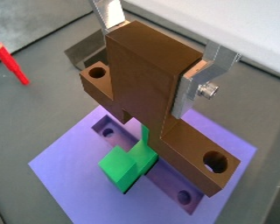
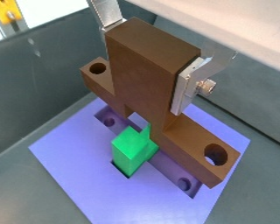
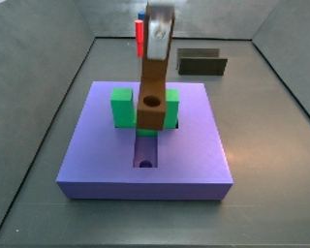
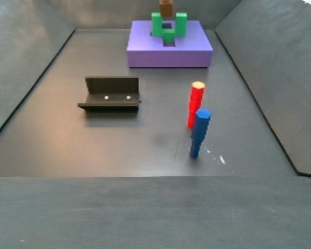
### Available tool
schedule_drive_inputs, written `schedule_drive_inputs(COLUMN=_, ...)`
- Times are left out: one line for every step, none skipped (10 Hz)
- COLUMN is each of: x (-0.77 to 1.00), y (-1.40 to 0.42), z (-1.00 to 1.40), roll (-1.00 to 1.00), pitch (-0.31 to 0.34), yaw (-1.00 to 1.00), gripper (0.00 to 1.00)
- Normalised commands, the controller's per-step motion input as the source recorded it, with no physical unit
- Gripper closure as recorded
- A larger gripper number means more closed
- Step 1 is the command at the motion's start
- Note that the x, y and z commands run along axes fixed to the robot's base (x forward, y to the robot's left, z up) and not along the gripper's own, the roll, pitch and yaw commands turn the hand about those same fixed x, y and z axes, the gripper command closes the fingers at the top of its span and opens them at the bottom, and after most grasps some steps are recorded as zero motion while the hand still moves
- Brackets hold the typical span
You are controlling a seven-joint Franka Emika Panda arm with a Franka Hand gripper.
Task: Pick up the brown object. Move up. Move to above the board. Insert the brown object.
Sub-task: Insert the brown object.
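My gripper [image 1: 150, 61] is shut on the thick middle block of the brown object [image 1: 140, 79], a wood-coloured T-shaped piece with round holes near its bar ends. Silver fingers [image 2: 192, 83] press both sides of the block in both wrist views. The piece hangs over the lavender board [image 1: 73, 166], its bar along the central slot and above the gap of the green U-shaped block [image 1: 129, 166]. In a side view the brown object [image 3: 154, 92] hangs clear above the slot [image 3: 146, 153] under the gripper [image 3: 158, 24]. The board also shows far back [image 4: 171, 49].
The dark fixture [image 4: 110, 93] stands on the grey floor mid-left, also behind the board [image 3: 201, 64]. A red peg [image 4: 196, 102] and a blue peg [image 4: 201, 133] stand upright to its right. Grey walls enclose the floor.
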Motion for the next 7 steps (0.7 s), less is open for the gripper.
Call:
schedule_drive_inputs(x=-0.07, y=0.07, z=-0.36, roll=-0.09, pitch=-0.089, yaw=0.0, gripper=1.0)
schedule_drive_inputs(x=-0.09, y=0.0, z=-0.28, roll=-0.07, pitch=-0.084, yaw=0.04, gripper=1.0)
schedule_drive_inputs(x=-0.03, y=0.0, z=-0.21, roll=-0.04, pitch=-0.099, yaw=0.07, gripper=1.0)
schedule_drive_inputs(x=0.0, y=0.0, z=-0.2, roll=-0.02, pitch=-0.106, yaw=0.08, gripper=1.0)
schedule_drive_inputs(x=0.0, y=0.0, z=-0.22, roll=0.0, pitch=-0.106, yaw=0.08, gripper=1.0)
schedule_drive_inputs(x=0.0, y=0.0, z=-0.29, roll=0.0, pitch=-0.114, yaw=0.09, gripper=1.0)
schedule_drive_inputs(x=-0.07, y=0.0, z=-0.4, roll=-0.07, pitch=-0.129, yaw=0.06, gripper=1.0)
